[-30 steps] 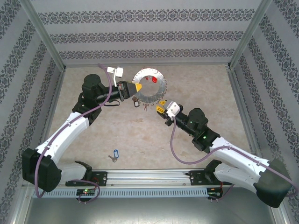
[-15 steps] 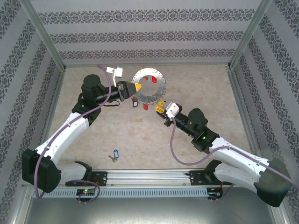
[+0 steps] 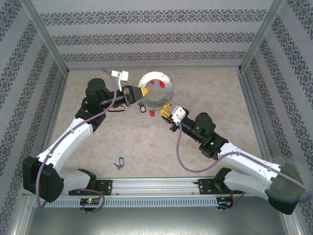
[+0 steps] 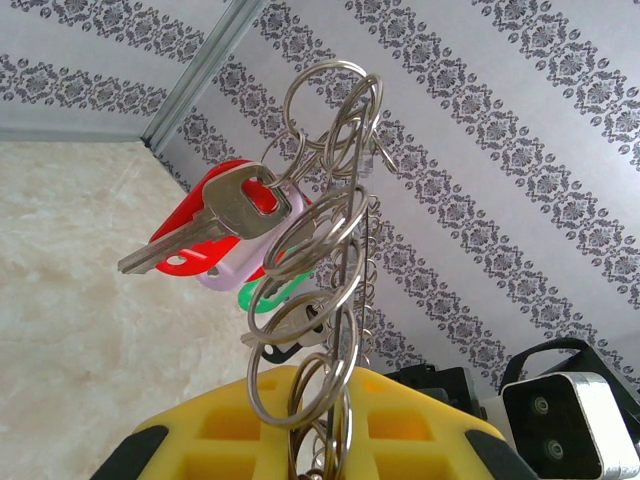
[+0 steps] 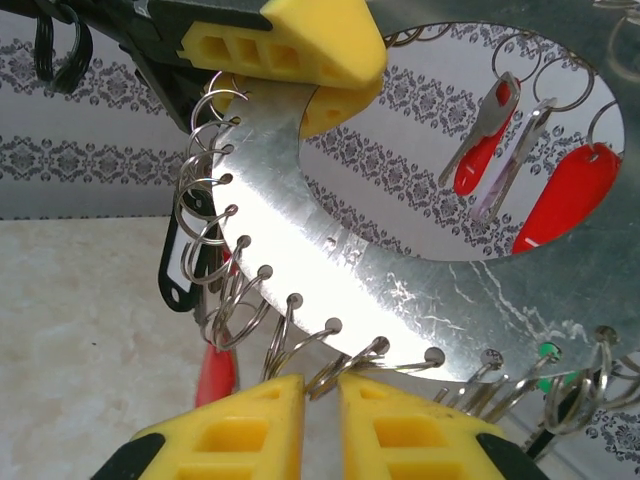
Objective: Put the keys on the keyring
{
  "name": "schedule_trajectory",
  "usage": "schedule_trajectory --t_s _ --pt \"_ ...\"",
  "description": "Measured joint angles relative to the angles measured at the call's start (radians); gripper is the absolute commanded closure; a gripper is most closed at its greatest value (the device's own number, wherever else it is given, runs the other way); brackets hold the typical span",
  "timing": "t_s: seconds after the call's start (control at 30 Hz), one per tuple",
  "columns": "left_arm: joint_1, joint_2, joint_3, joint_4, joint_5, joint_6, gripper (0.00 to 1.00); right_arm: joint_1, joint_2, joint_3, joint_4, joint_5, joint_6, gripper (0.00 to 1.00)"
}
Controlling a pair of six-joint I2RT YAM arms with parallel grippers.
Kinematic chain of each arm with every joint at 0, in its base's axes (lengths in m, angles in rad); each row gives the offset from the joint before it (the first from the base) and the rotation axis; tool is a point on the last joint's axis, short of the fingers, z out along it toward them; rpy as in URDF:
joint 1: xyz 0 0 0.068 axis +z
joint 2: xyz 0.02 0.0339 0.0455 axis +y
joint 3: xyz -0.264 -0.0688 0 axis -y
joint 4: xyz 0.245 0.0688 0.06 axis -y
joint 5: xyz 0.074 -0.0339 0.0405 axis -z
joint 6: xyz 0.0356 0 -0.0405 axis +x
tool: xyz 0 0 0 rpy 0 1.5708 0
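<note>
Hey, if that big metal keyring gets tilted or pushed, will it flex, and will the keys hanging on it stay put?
Probably stiff: the keyring looks like a flat metal plate, and it shows no sag where the left gripper clamps one edge. The hanging keys sit on loose split rings, so they would likely swing and clink.

1. A beige marbled tabletop (image 3: pixel 146 152) lies across the middle of the scene; it also shows in the left wrist view (image 4: pixel 60 300) and the right wrist view (image 5: pixel 80 330).
2. The far wall (image 3: pixel 156 39) is pale, with horizontal bands of dark damask pattern.
3. The left wall (image 3: pixel 24 88) and right wall (image 3: pixel 293 88) carry the same patterned bands.
4. A silver frame post (image 3: pixel 46 36) slants up at the far left corner, and another (image 3: pixel 259 36) at the far right.
5. A silver rail (image 3: pixel 156 185) runs left to right along the near edge of the table, with a slotted strip (image 3: pixel 156 201) just nearer.
6. A plain grey metal sheet (image 3: pixel 156 220) lies nearest of all.
</note>
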Motion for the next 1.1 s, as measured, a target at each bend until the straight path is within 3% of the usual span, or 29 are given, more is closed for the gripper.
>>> schedule_trajectory --t_s 0.3,1.1 --pt "0.0 0.0 -0.002 -0.001 -0.001 0.005 1.0 0.027 0.012 0.004 -0.013 0.026 -0.004 0.86" --pt "0.0 -0.018 -0.003 -0.004 -0.007 0.011 1.0 0.037 0.005 0.004 -0.006 0.104 -0.027 0.81"
